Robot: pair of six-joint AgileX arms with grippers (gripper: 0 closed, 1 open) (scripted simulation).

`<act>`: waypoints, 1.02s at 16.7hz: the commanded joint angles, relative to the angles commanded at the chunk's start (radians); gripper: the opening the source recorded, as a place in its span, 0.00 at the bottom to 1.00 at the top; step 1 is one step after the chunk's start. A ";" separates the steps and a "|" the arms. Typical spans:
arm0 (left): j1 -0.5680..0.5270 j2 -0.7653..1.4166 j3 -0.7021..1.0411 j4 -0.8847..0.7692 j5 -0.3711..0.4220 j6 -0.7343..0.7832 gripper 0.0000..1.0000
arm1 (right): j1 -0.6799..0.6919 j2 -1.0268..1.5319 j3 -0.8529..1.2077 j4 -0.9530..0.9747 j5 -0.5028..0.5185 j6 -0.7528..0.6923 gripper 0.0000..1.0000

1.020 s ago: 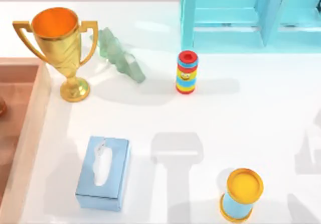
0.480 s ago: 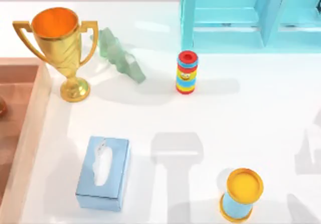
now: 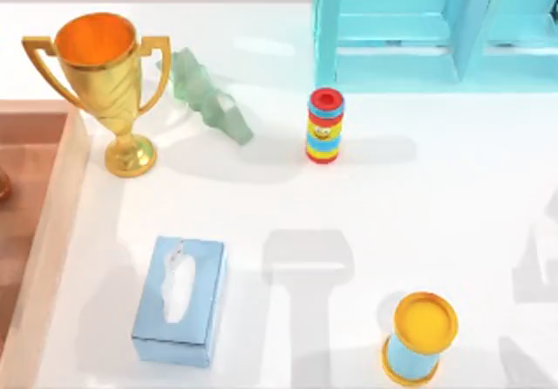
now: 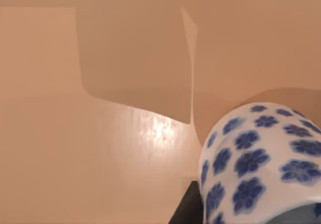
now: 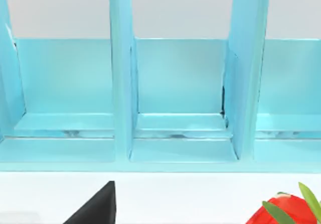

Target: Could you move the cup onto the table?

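**On the wooden tray: a flowered cup, close to the left arm's camera**

Close under the left wrist camera stands the cup (image 4: 261,163), white with blue flower prints, resting on the smooth brown floor of the wooden tray (image 4: 100,153). A dark piece of the arm's own hardware sits just beside the cup's lower edge, touching or nearly so; I cannot tell whether the left gripper is open or closed, or whether it has hold of anything.

From above, the tray (image 3: 52,206) lies along the left edge of the white table (image 3: 436,206). On the table near the tray stands a gold trophy (image 3: 100,84), upright, and just to its right lies a pale green glassy object (image 3: 209,101). A blue tissue box (image 3: 180,300) rests toward the near left. A small stack of coloured rings (image 3: 325,126) stands near the middle, in front of the turquoise shelf (image 3: 418,23) at the far right. A light blue can with a yellow lid (image 3: 420,337) stands at the near right.

The right wrist camera faces the shelf's (image 5: 175,83) open compartments across bare tabletop, with a red fruit with green leaves (image 5: 283,211) near the picture's edge. A dark wedge of hardware shows there too; the right gripper's state cannot be told.
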State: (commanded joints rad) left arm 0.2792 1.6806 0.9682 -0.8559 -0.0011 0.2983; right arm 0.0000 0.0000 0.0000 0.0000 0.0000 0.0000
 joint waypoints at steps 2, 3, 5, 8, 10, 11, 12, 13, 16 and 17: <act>-0.002 -0.003 0.003 0.001 0.000 -0.001 0.00 | 0.000 0.000 0.000 0.000 0.000 0.000 1.00; -0.004 -0.004 0.015 0.004 -0.001 -0.009 0.00 | 0.000 0.000 0.000 0.000 0.000 0.000 1.00; -0.009 -0.008 0.065 0.002 -0.004 -0.044 0.00 | 0.000 0.000 0.000 0.000 0.000 0.000 1.00; -0.048 -0.036 0.148 -0.061 -0.008 -0.131 0.00 | 0.000 0.000 0.000 0.000 0.000 0.000 1.00; -0.116 -0.063 0.193 -0.151 -0.009 -0.201 0.00 | 0.000 0.000 0.000 0.000 0.000 0.000 1.00; -0.160 -0.074 0.211 -0.204 -0.008 -0.236 0.00 | 0.000 0.000 0.000 0.000 0.000 0.000 1.00; -0.207 -0.084 0.226 -0.255 -0.006 -0.268 0.00 | 0.000 0.000 0.000 0.000 0.000 0.000 1.00; -0.253 -0.095 0.238 -0.301 -0.004 -0.298 0.00 | 0.000 0.000 0.000 0.000 0.000 0.000 1.00; -0.354 -0.139 0.256 -0.393 -0.001 -0.360 0.00 | 0.000 0.000 0.000 0.000 0.000 0.000 1.00; -0.368 -0.148 0.258 -0.405 -0.001 -0.369 0.00 | 0.000 0.000 0.000 0.000 0.000 0.000 1.00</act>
State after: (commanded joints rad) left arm -0.0885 1.5323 1.2266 -1.2607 -0.0023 -0.0704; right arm 0.0000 0.0000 0.0000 0.0000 0.0000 0.0000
